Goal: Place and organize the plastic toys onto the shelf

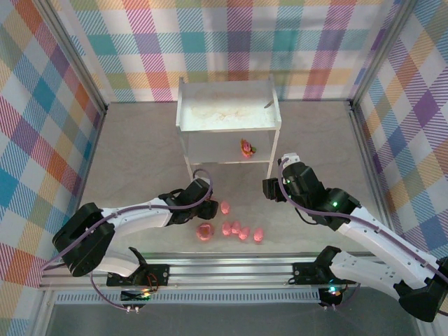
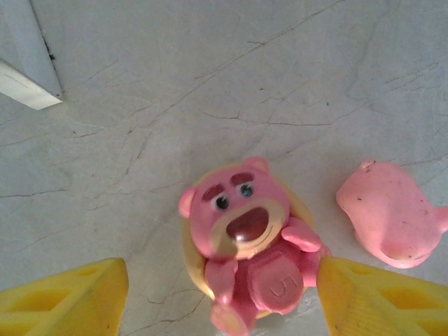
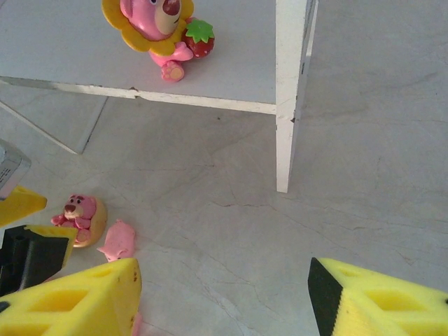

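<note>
Overhead, left-wrist and right-wrist views of a toy-sorting table. The white shelf (image 1: 227,115) is seen standing at the far middle of the table (image 1: 140,154), with both arms reaching toward its front. On its lower tier a yellow-collared figure (image 3: 155,24) holding a strawberry is seen lying, near the front right shelf leg (image 3: 288,105).

The left pincer (image 2: 222,283) is shown released, its yellow fingers (image 2: 66,297) spread to either side of a pink bear figure (image 2: 245,241) that lies face up on the table. The right-hand finger is seen just beside the bear's arm; whether it touches cannot be told. The other finger stands well apart from the bear. A pink pig (image 2: 392,217) is seen lying on its side just to the right of the bear.

The right pincer (image 3: 224,283) is likewise shown released, with only bare table between its fingers, in front of the shelf's right leg.

Nearer the arm bases, a ring donut (image 1: 204,232) and a row of small pigs (image 1: 241,231) are seen on the table, in front of the shelf
</note>
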Controlling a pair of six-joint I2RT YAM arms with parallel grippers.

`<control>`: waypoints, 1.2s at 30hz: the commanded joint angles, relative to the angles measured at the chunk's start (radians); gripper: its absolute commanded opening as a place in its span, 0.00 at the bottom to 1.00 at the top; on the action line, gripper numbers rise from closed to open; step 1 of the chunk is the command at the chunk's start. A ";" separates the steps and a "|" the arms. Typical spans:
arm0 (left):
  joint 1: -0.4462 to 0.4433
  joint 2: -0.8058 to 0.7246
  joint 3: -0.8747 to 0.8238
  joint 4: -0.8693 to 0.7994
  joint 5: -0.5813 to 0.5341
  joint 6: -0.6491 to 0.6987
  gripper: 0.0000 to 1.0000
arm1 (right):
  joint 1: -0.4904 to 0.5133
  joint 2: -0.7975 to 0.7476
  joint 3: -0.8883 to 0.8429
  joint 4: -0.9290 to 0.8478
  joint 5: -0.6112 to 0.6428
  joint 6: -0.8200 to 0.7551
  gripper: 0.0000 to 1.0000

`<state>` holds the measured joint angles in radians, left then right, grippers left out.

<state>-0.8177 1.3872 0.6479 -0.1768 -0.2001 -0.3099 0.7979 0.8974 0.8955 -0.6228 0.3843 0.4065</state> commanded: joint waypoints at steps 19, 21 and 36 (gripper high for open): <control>-0.015 0.095 0.186 -0.248 0.047 -0.222 0.74 | -0.019 -0.003 -0.012 0.026 -0.005 -0.042 0.67; -0.014 0.120 0.191 -0.244 0.057 -0.248 0.74 | -0.024 -0.014 -0.015 0.025 -0.002 -0.050 0.67; -0.014 0.236 0.239 -0.228 0.037 -0.251 0.70 | -0.072 -0.064 -0.060 0.032 -0.030 -0.079 0.68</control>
<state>-0.8177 1.6096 0.8574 -0.3901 -0.1493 -0.5610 0.7341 0.8467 0.8448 -0.6117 0.3706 0.3496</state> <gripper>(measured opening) 0.704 0.681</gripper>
